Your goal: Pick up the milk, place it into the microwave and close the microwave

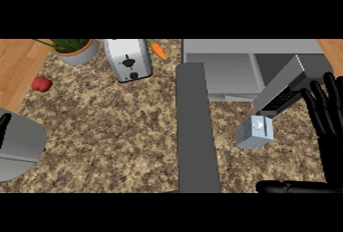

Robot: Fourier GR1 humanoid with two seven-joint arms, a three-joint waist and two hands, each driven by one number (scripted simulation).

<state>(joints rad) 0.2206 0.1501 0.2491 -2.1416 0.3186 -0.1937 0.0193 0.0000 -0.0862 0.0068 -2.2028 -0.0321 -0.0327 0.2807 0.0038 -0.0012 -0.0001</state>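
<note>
Right robot hand (pixel 326 118) spread beside milk (pixel 255 132), microwave door (pixel 282 88) to the left.

You only get part of the right hand (pixel 326 136): its outer side runs off the right edge, thumb clipped at the bottom. The left hand barely shows as a black sliver (pixel 4 126) at the left edge, so you can't tell its fingers. The plant pot (pixel 75 50) and toaster (pixel 126 59) are cut by the top edge. The microwave (pixel 231 68) interior shows beside its open door (pixel 196 131).
</note>
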